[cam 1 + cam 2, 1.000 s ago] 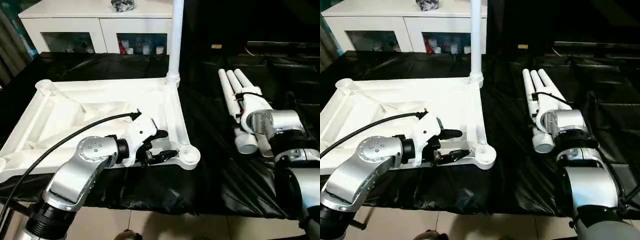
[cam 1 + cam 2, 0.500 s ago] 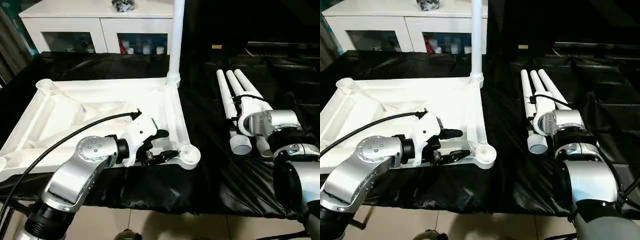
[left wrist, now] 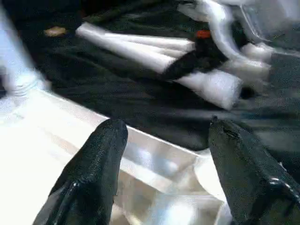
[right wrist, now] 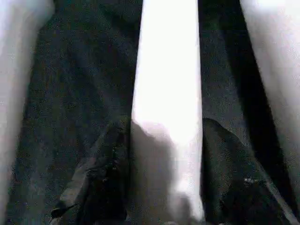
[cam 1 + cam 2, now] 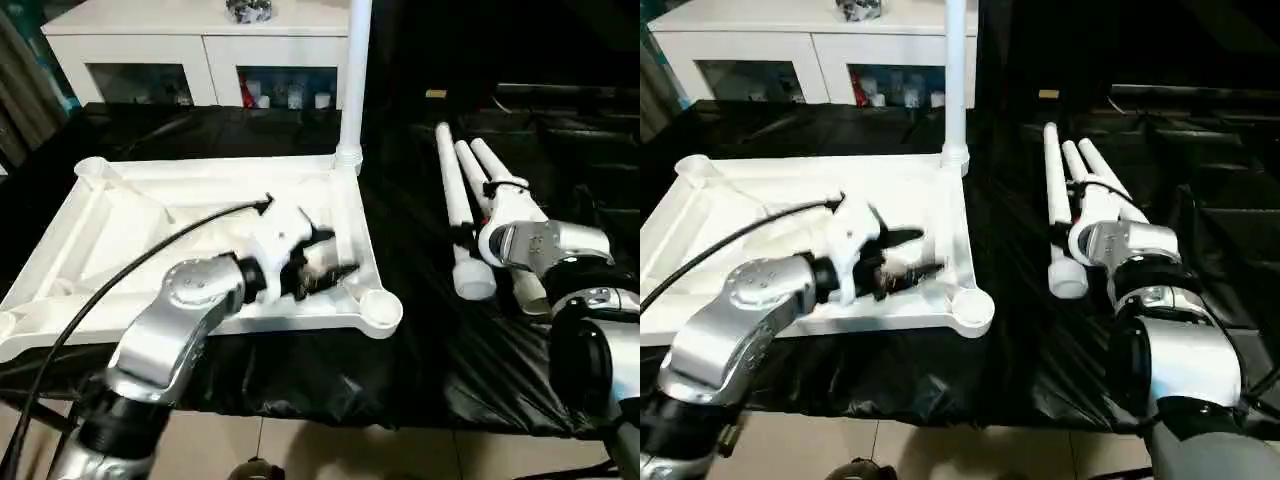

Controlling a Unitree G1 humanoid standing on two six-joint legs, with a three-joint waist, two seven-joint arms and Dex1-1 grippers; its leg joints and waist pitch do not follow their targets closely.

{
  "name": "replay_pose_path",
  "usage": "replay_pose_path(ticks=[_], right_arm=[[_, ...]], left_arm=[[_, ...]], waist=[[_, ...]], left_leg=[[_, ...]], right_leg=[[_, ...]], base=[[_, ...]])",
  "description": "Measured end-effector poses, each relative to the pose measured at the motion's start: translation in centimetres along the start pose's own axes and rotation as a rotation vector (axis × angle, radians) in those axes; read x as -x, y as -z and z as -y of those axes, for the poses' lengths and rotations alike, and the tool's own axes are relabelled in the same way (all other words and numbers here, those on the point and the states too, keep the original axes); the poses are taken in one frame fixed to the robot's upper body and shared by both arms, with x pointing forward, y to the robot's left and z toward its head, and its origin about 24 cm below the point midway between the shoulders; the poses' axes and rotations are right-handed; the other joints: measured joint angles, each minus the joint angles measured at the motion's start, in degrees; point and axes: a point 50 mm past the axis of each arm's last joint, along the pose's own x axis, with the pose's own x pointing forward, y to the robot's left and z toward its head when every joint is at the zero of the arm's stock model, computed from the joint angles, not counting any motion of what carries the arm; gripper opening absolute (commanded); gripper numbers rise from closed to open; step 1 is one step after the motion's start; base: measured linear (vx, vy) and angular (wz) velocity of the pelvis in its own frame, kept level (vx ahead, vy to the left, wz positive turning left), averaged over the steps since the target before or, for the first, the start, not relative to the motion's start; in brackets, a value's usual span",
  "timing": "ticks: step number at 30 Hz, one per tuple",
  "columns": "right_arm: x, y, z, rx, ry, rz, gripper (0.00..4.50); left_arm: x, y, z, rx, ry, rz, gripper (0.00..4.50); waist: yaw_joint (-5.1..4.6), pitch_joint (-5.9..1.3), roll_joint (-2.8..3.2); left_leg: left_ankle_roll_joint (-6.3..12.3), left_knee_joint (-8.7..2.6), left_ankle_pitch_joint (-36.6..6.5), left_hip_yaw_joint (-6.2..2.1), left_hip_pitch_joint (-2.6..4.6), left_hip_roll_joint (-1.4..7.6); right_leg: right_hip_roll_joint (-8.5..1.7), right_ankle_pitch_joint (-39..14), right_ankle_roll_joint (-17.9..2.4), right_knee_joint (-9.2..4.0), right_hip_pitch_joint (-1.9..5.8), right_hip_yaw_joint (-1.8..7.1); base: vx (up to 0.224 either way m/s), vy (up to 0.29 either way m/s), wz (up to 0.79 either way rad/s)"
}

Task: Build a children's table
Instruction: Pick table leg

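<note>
Right tool (image 4: 166,187): its two black fingers (image 4: 101,178) stand on either side of one loose white leg (image 4: 166,79), pressed against it or nearly so; the leg runs straight between them. In the head views this tool sits right of centre, at the thick ends of the loose legs.
Left tool (image 3: 164,154): spread wide with nothing between the fingers (image 3: 96,173); it hovers over the upturned tabletop, near its lower right corner socket (image 5: 380,308).
Children's table: the white tabletop (image 5: 140,215) lies upside down at centre left of the frame, ribs showing, its near edge close to the front edge of the desk.
Fitted leg (image 5: 353,70): one, upright in the far right corner socket, rising past the top of the frame.
Loose legs (image 5: 452,190): three, lying side by side right of centre, thin ends pointing to the upper part of the frame.
Corner sockets: three in view without a leg.
Open room: a bare strip of black-covered desk (image 5: 410,240) runs between the tabletop's right edge and the loose legs; more black cover lies at far right.
Background: a white cabinet (image 5: 200,45) with glass doors stands at upper left, behind the desk.
</note>
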Motion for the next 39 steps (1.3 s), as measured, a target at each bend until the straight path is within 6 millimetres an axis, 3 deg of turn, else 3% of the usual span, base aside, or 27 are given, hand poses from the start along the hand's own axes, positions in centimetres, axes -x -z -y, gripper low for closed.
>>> replay_pose_path(ticks=[9,16,20,36,39], right_arm=[[3.5,-2.1,-2.8,-0.087,-0.538,0.419,1.84],[7.3,-1.3,-5.1,-0.052,-0.867,0.515,1.84],[8.6,-0.8,-6.0,-0.002,-0.953,0.511,1.84],[8.9,1.5,-8.9,0.095,-1.066,0.365,1.84],[8.9,1.8,-9.3,0.101,-1.09,0.346,1.84]], left_arm=[[-3.0,-4.3,-1.6,0.236,-0.108,0.213,3.16],[-4.2,-7.3,-0.7,0.553,0.102,0.352,3.16],[-4.4,-7.8,0.0,0.645,0.18,0.382,3.16],[-4.4,-7.6,0.2,0.744,0.193,0.365,3.16],[-4.3,-7.5,-0.1,0.769,0.186,0.375,2.8]], waist=[[1.23,-0.02,0.04],[2.6,-0.06,0.21],[2.83,-0.09,0.26],[2.96,-0.08,0.26],[2.97,-0.08,0.26]], left_leg=[[0.61,0.17,0.35,0.0,-0.38,0.07],[0.52,0.28,0.31,0.0,-0.48,0.1],[0.51,0.27,0.32,-0.02,-0.44,0.11],[0.51,0.12,0.31,-0.03,-0.55,0.09],[0.51,0.11,0.32,-0.04,-0.55,0.09]], right_leg=[[-0.01,0.0,0.0,0.0,-0.2,-0.11],[-0.04,0.08,-0.09,-0.03,-0.19,-0.19],[-0.05,0.11,-0.07,-0.04,-0.14,-0.2],[-0.05,0.1,0.06,-0.31,-0.16,-0.23],[-0.05,0.09,0.06,-0.3,-0.16,-0.24]], base=[[0.0,0.0,0.0],[0.0,0.0,0.0],[0.0,0.0,0.0],[0.0,0.0,0.0],[0.0,0.0,0.0]])
